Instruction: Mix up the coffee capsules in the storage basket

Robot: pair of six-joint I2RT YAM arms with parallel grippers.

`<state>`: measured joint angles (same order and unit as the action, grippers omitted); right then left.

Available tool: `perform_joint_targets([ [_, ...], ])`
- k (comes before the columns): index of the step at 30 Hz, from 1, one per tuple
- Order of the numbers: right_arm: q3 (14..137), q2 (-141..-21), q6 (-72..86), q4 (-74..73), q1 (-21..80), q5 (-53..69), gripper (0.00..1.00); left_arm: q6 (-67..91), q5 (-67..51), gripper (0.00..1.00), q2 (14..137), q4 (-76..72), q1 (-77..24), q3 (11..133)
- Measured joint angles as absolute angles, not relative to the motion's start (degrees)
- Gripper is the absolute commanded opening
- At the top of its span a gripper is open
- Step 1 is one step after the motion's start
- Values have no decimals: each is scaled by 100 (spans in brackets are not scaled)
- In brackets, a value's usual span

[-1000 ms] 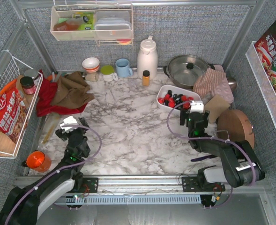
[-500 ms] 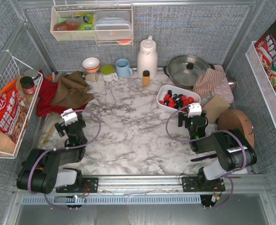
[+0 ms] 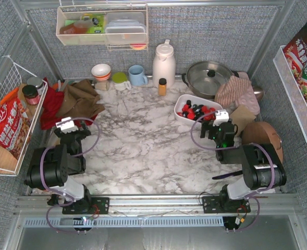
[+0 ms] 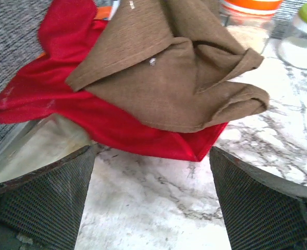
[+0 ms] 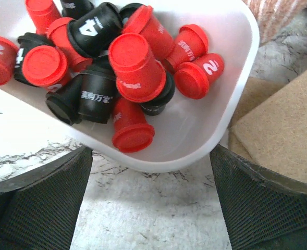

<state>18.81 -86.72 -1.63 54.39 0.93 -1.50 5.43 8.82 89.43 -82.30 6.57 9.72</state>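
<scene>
Well to the left of the storage basket [image 5: 231,83], the left pincer [image 4: 153,205] hangs over the marble surface [image 4: 158,182] with its jaws spread wide and nothing in them. It faces a brown cloth [image 4: 169,78] heaped on a red cloth [image 4: 137,138], and nothing of the task lies there. The basket itself rests flat on the surface, holding the coffee capsules [image 5: 137,67], red and black in one loose pile. The right pincer [image 5: 150,208] stands at the basket's near right corner, its jaws also spread wide and empty, with the rounded wall just ahead of them.

The capsules look light, stiff and smooth, so they should roll and skid when nudged. Stirring through the heap with one finger seems easier than lifting. If one is lifted, the tapered side below its rim is the place to pinch. The basket is likely light too and may slide on the marble when pushed.

The right wrist view cuts off the basket's far end and the lower capsules are buried, but the small print on one of the black ones is readable. To the basket's right, a tan board [image 5: 283,120] is half out of frame. Whether the fingers touch the basket's wall I cannot tell.
</scene>
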Motion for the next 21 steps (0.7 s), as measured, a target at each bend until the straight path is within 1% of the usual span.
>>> perform_joint_targets([
  [3, 2053, -8694, -78, 5181, -25, 80, 99, 613, 410, 99, 8943, -7983, 757, 1160],
  [9, 2274, -8711, -14, 4737, -43, 294, 99, 626, 25, 99, 8967, -7900, 764, 1170],
  [14, 2329, -8715, 104, 4560, -40, 32, 99, 624, -58, 99, 8967, -7832, 764, 1175],
  [21, 2329, -8715, 150, 4523, -40, -5, 99, 624, -93, 99, 8967, -7832, 764, 1175],
])
